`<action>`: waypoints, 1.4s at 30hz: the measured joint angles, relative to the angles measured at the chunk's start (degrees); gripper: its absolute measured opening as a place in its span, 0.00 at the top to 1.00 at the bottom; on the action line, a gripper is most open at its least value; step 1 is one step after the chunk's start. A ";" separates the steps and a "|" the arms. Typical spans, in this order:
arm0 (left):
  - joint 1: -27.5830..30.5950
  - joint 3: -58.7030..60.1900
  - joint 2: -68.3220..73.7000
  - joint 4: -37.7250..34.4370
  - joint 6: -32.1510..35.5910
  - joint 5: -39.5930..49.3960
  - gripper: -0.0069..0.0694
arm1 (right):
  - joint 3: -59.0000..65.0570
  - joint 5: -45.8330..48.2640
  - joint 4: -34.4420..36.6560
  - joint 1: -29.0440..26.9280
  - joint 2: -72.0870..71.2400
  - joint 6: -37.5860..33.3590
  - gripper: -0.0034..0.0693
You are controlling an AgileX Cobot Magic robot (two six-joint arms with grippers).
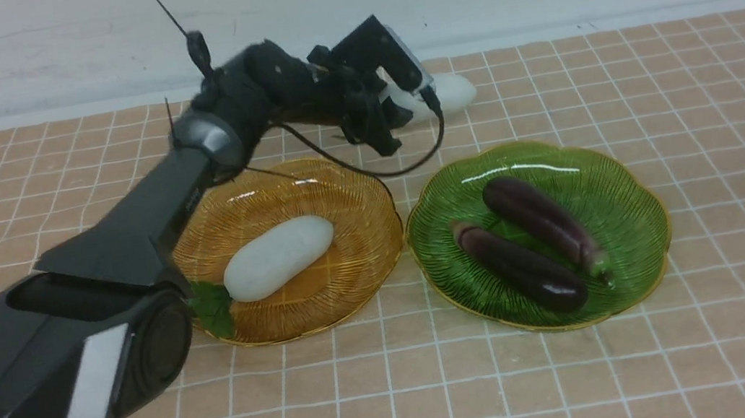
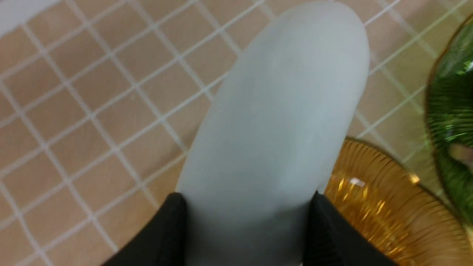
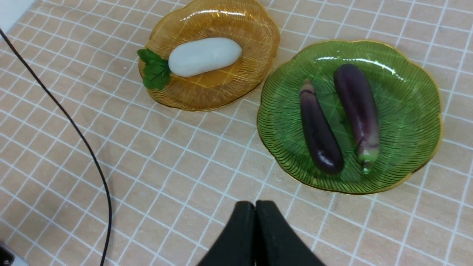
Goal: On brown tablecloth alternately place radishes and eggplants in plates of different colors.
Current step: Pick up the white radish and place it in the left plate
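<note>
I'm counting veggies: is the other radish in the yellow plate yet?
Out: the left tool grips the second radish beyond the amber plate holding the first radish.

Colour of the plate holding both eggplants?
Green plate with gold rim; clearest in right wrist view.

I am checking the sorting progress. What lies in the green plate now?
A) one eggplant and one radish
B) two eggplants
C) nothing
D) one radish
B: the green plate holds two dark purple eggplants, lying side by side.
</note>
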 joint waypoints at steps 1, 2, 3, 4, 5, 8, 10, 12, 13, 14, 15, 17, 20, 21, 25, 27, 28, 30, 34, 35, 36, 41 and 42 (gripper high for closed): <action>0.00 0.48 0.00 1.29 -1.38 0.12 0.51 | 0.00 0.00 0.53 0.00 0.00 -0.18 0.97; 0.00 0.96 0.00 2.10 -2.56 0.12 0.51 | 0.00 0.00 1.08 0.00 0.00 -0.38 0.97; 0.00 1.47 0.00 2.62 -3.86 0.12 0.51 | 0.00 0.00 1.43 0.00 0.00 -0.47 0.97; 0.00 2.24 0.00 3.72 -5.69 0.18 0.51 | 0.00 0.00 1.90 0.00 0.00 -0.57 0.97; 0.00 2.89 0.00 4.26 -7.16 0.18 0.51 | 0.00 0.00 2.43 0.00 0.00 -0.62 0.97; 0.07 5.58 0.00 5.87 -11.85 0.18 0.51 | 0.00 0.00 3.43 0.00 0.00 -1.12 0.97; 0.09 7.34 0.00 6.39 -13.36 0.10 0.51 | 0.00 0.00 3.80 0.00 0.00 -1.60 0.97; 0.13 10.10 -0.37 6.80 -14.23 0.10 0.51 | 0.00 0.00 4.05 0.00 0.00 -1.79 0.97; 0.13 11.52 -0.65 6.86 -14.23 0.10 0.51 | 0.00 0.00 4.05 0.00 0.00 -1.86 0.97; 0.13 13.45 -1.00 6.86 -13.98 0.10 0.51 | 0.00 0.00 4.11 0.00 0.00 -1.91 0.97; 0.13 14.32 -1.22 6.86 -13.67 0.16 0.51 | 0.00 0.00 4.11 0.00 0.00 -1.98 0.97; 0.08 16.18 -1.92 6.80 -12.56 0.16 0.51 | 0.00 0.00 4.15 0.00 0.00 -2.04 0.97; 0.08 17.48 -2.63 6.90 -10.96 0.09 0.51 | 0.00 0.00 4.15 0.00 0.00 -2.10 0.97; 0.08 17.72 -2.72 6.95 -10.40 0.09 0.51 | 0.00 0.00 4.15 0.00 0.00 -2.16 0.97; 0.08 17.97 -2.77 7.01 -8.85 0.01 0.51 | 0.00 0.00 4.15 0.00 0.00 -2.28 0.97; 0.08 18.04 -2.77 7.13 -8.57 -0.04 0.50 | 0.00 0.00 4.15 0.00 0.00 -2.33 0.97; 0.08 18.04 -2.77 7.12 -8.50 -0.04 0.48 | 0.00 0.00 4.15 0.00 0.00 -2.33 0.97; 0.08 18.08 -2.77 7.33 -8.65 -0.04 0.43 | 0.00 0.00 4.15 0.00 0.00 -2.33 0.97; 0.08 18.08 -2.77 8.89 -9.41 -0.04 0.34 | 0.00 0.00 4.15 0.00 0.00 -2.33 0.97; 0.08 18.08 -2.77 10.07 -10.23 -0.04 0.28 | 0.00 0.00 4.15 0.00 0.00 -2.33 0.97; 0.08 18.08 -2.77 10.67 -10.59 -0.04 0.24 | 0.00 0.00 4.15 0.00 0.00 -2.33 0.97; 0.08 18.08 -3.17 13.31 -17.61 0.01 0.06 | 0.00 0.00 4.08 0.00 -0.06 -2.33 0.97; 0.08 18.15 -3.59 13.38 -19.12 0.01 0.06 | 0.00 0.00 3.92 0.00 -0.18 -2.33 0.97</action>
